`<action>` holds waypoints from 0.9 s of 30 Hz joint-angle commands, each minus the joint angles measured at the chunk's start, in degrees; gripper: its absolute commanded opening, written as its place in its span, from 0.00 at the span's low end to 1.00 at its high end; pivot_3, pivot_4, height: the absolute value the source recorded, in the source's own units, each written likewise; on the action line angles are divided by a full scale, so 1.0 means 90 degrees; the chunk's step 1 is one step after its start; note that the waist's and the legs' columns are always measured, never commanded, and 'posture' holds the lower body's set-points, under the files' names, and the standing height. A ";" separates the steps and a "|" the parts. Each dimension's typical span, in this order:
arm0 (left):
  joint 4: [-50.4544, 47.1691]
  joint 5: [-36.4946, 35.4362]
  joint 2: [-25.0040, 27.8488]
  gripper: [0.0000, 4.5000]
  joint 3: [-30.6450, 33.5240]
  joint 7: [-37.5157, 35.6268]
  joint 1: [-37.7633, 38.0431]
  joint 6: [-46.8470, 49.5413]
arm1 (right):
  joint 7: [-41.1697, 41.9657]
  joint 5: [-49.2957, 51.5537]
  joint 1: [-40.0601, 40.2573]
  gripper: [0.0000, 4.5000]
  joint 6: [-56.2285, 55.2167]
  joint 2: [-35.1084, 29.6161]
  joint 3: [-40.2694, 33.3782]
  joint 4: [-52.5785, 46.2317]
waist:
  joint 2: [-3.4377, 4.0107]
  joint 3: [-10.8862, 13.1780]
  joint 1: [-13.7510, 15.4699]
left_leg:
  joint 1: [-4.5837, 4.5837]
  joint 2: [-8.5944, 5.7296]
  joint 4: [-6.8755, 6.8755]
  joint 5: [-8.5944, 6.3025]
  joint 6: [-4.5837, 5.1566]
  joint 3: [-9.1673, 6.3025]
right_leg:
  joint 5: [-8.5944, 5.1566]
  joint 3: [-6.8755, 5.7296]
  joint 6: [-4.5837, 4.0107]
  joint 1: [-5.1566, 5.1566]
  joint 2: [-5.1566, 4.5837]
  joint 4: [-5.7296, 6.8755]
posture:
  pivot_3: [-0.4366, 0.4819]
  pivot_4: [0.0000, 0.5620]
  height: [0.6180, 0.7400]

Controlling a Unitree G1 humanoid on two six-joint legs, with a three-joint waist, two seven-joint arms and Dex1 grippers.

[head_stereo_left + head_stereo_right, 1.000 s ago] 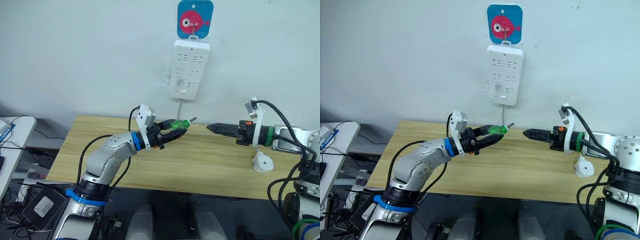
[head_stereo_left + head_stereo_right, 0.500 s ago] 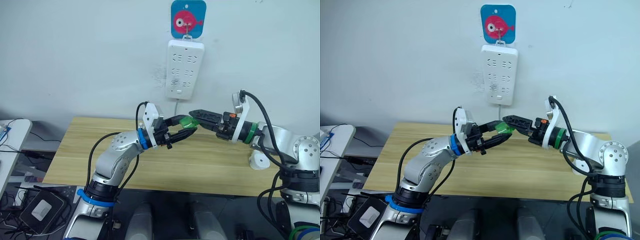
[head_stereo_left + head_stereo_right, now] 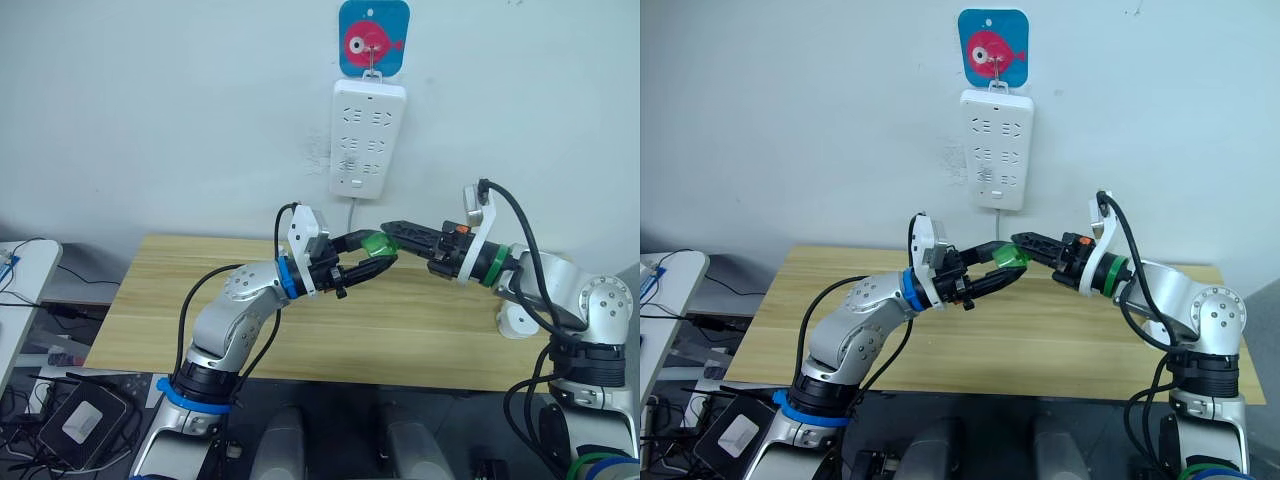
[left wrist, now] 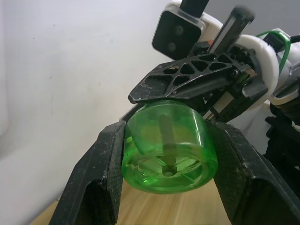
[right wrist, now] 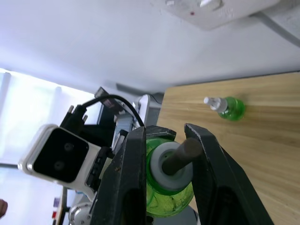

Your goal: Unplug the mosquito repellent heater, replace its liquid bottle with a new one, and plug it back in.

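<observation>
**Both grippers met on the green bottle above the table**

The left gripper [image 3: 372,258] held a green liquid bottle [image 3: 377,244] in the air over the wooden table [image 3: 150,300], below the white power strip [image 3: 366,139] that hung on the wall. In the left wrist view the two black fingers [image 4: 101,178] pressed against opposite sides of the bottle's body, its round base facing the camera and its wick visible through the clear plastic.

The right gripper [image 3: 395,229] reached in from the opposite side and met the same bottle at its neck end. In the right wrist view its fingers [image 5: 129,178] stood narrowly apart on either side of the bottle's white collar and dark wick tip; whether they actually pressed on it could not be told.

The mosquito repellent heater [image 3: 516,320] sat on the table, well to the right of the power strip and near the table's right edge, beneath the right arm. A second green bottle [image 5: 226,107] with a white cap lay on its side on the table, seen in the right wrist view.

A blue card with a pink fish [image 3: 373,38] hung just above the power strip.
</observation>
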 commanded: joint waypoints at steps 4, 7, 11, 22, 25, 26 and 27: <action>-0.0106 0.0215 -0.0115 0.50 0.0038 0.0070 -0.0156 -0.0293 | -0.0215 0.0155 0.0044 0.19 -0.0096 0.0088 -0.0186 -0.0257 | 0.0000 0.0000 -0.0003 | 0.0000 0.0000 0.0000 0.0000 0.0000 0.0000 | 0.0000 0.0000 0.0000 0.0000 0.0001 0.0000 | 0.51 0.41 1.00; -0.0096 0.0250 -0.0127 0.71 0.0028 0.0036 -0.0150 -0.0269 | -0.0455 0.0155 0.0061 0.19 -0.0205 0.0192 -0.0256 -0.0290 | 0.0000 0.0000 -0.0005 | 0.0000 0.0001 -0.0001 0.0000 0.0000 0.0000 | 0.0000 0.0001 0.0000 0.0000 0.0000 0.0000 | 0.51 0.41 1.00; -0.0164 0.0287 0.0021 0.98 0.0027 -0.0043 -0.0085 -0.0169 | -0.1015 0.0155 0.0194 0.19 -0.0544 0.0099 -0.0385 -0.0334 | 0.0000 0.0000 -0.0009 | 0.0000 0.0001 0.0000 0.0000 0.0000 0.0001 | 0.0000 0.0002 0.0000 -0.0001 0.0000 0.0000 | 0.51 0.41 1.00; 0.0127 0.0945 0.0773 1.00 -0.0875 -0.1096 -0.0622 -0.0152 | 0.3658 -0.8266 0.1874 0.19 -0.4223 -0.2575 0.3078 -0.0334 | 0.0003 -0.0002 -0.0005 | 0.0006 -0.0013 -0.0010 0.0001 -0.0002 0.0005 | -0.0017 -0.0001 0.0028 -0.0001 0.0004 -0.0015 | 0.51 0.40 1.00; 0.0408 0.1185 0.0717 1.00 -0.1048 -0.1241 -0.0852 -0.0390 | 0.3819 -0.9444 0.1819 0.19 -0.5342 -0.2028 0.3198 0.0744 | 0.0004 -0.0003 -0.0019 | 0.0010 -0.0012 -0.0007 0.0002 -0.0003 0.0009 | -0.0014 0.0003 0.0024 -0.0001 0.0017 -0.0007 | 0.50 0.39 1.00; 0.0514 0.1235 0.0683 1.00 -0.1056 -0.1269 -0.0925 -0.0459 | 0.3875 -0.9795 0.1760 0.19 -0.5664 -0.1868 0.3218 0.1079 | 0.0006 -0.0003 -0.0031 | 0.0010 -0.0011 -0.0007 0.0002 -0.0004 0.0012 | -0.0009 0.0008 0.0014 -0.0006 0.0018 -0.0001 | 0.49 0.38 1.00; 0.0621 0.1279 0.0645 1.00 -0.1063 -0.1303 -0.0999 -0.0511 | 0.3893 -1.0096 0.1684 0.19 -0.5937 -0.1712 0.3197 0.1443 | 0.0006 -0.0004 -0.0035 | 0.0011 -0.0011 -0.0009 0.0002 -0.0004 0.0015 | -0.0004 0.0010 0.0006 -0.0007 0.0019 0.0000 | 0.49 0.38 1.00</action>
